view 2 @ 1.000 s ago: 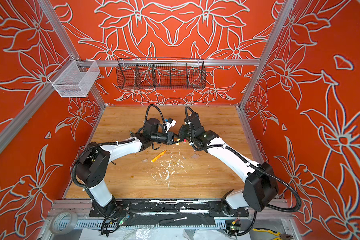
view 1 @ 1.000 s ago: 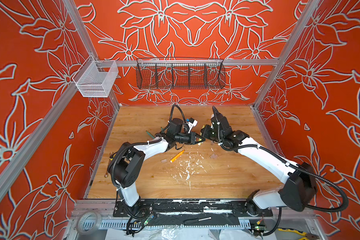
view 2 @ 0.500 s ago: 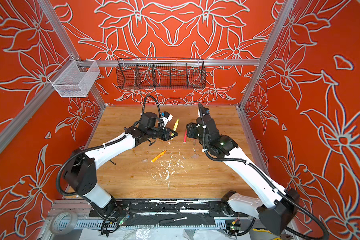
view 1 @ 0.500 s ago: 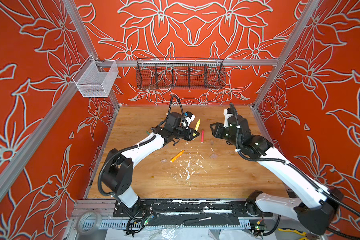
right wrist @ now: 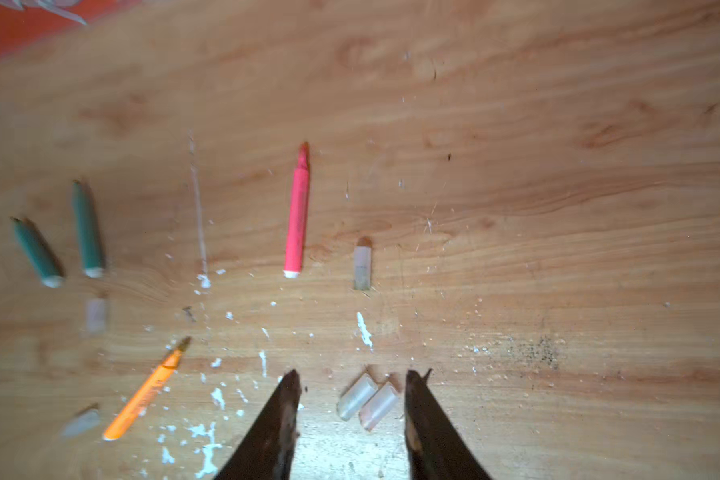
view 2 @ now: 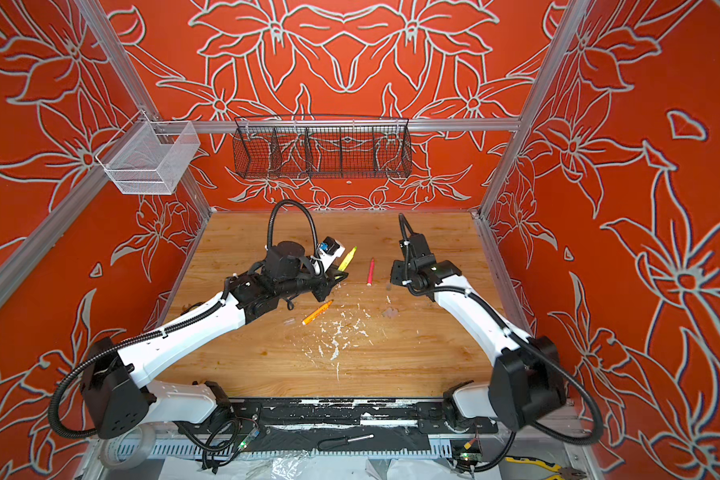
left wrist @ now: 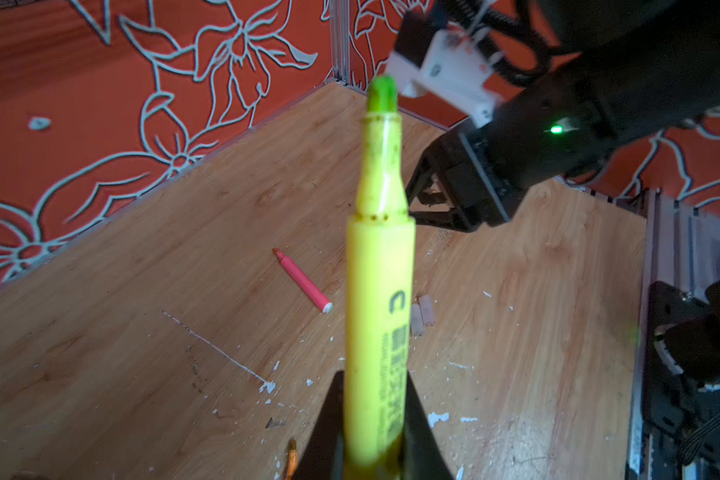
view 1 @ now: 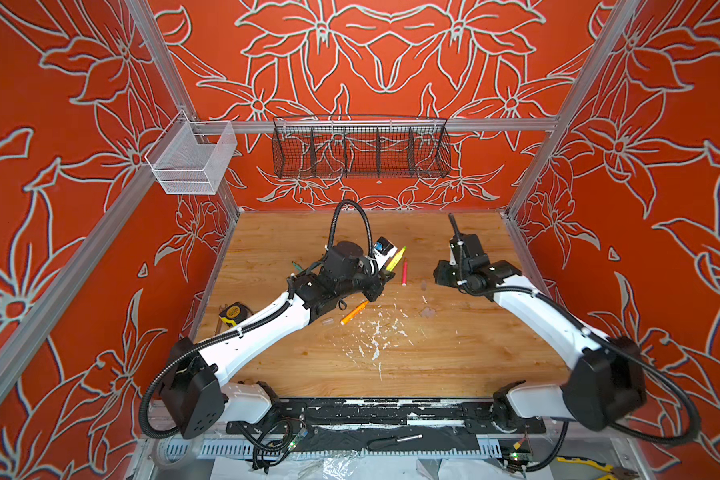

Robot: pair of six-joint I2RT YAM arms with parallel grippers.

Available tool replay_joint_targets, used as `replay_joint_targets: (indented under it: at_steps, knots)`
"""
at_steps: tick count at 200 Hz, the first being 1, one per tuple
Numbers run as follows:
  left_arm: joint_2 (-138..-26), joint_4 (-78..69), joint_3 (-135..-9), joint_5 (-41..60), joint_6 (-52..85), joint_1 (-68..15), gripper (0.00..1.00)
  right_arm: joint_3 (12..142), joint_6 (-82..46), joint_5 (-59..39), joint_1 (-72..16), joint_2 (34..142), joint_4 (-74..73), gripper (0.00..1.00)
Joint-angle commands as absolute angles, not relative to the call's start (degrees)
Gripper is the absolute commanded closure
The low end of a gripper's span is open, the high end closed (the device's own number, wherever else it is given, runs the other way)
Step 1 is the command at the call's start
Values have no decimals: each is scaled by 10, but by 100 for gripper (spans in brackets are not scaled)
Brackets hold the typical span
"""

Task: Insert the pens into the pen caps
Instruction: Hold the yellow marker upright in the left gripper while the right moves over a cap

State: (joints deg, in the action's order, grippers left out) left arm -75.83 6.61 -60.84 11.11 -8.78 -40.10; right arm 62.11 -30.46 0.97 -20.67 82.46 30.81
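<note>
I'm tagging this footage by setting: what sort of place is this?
Probably a robot test cell, not a home: a left arm and right arm mounted at a wooden tabletop, enclosed by an aluminium frame with orange floral walls.

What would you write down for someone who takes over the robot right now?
Left gripper: shut on the yellow pen; I cannot tell if its tip is capped.
Right gripper: open, empty, above two clear caps lying side by side.
Pink pen, orange pen and two teal pens lie uncapped on the table, more loose caps among them.
Done: nothing clearly capped. Left: cap those four, check the yellow.
</note>
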Motion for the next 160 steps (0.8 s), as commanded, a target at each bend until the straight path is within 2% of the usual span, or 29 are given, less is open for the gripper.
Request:
replay_joint_targets:
  at_steps: [1, 31, 63, 83, 107, 160]
  knots:
    - [-732, 30, -585, 79, -127, -415, 100, 663, -298, -2, -202, 889, 336, 61]
    - [-720, 24, -577, 86, -126, -438, 100, 719, -289, 7, -201, 991, 353, 67]
    - [-707, -14, -557, 57, -110, -450, 100, 740, -296, -7, -201, 1044, 344, 71]
    - [-695, -43, -543, 23, -98, -452, 100, 734, -305, -14, -201, 1046, 337, 70]
    - [-686, -60, -534, -13, -92, -452, 100, 714, -317, -18, -204, 1033, 335, 65]
    - [-694, -65, -535, -14, -72, -453, 100, 670, -331, -22, -215, 992, 325, 64]
